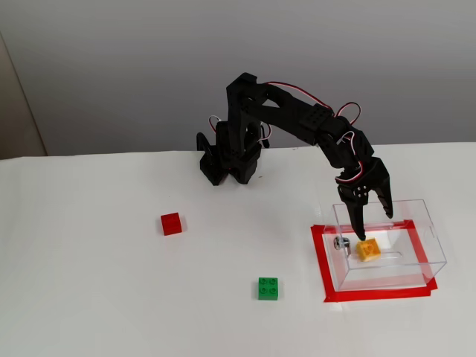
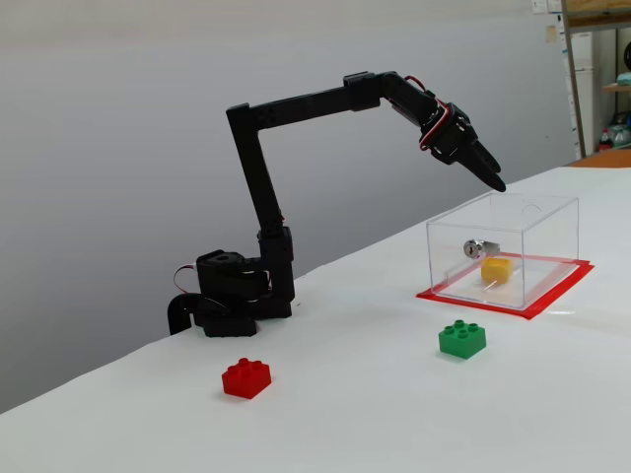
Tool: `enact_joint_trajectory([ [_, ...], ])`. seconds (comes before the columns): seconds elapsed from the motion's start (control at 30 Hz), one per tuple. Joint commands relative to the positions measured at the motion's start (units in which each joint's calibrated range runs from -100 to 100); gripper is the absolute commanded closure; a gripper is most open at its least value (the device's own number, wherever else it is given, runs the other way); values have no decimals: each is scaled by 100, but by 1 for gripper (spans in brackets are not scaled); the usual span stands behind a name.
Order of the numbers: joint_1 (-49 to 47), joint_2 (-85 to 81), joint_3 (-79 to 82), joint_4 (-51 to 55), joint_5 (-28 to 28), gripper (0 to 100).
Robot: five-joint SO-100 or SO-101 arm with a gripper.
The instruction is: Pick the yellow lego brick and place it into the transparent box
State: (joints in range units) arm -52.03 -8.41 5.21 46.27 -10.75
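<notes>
Yellow lego brick already delivered into the transparent box; only withdrawal of the arm appears to be left.

The yellow lego brick (image 1: pixel 367 250) is seen lying on the floor of the transparent box (image 1: pixel 428 227), close to the small metal knob (image 1: pixel 342 242), and is touched by nothing in the side-on fixed view. The claw (image 1: pixel 374 222) is held above the box's open top with its fingers spread and empty. The box is framed by red tape (image 1: pixel 321 264) on the white surface (image 1: pixel 111 297). The green brick (image 1: pixel 268 288) and red brick (image 1: pixel 171 223) are left outside, well apart from the box.
</notes>
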Motion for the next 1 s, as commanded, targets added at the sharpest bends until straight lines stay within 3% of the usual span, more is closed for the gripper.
enact_joint_trajectory([
  [0.0,75,-96,-105,-75,26,70],
  [0.37,246,-130,-385,20,36,71],
  [0.5,563,-554,-259,38,41,87],
  [0.6,1007,-979,-60,247,41,99],
  [0.97,3580,-2608,1206,873,396,99],
])
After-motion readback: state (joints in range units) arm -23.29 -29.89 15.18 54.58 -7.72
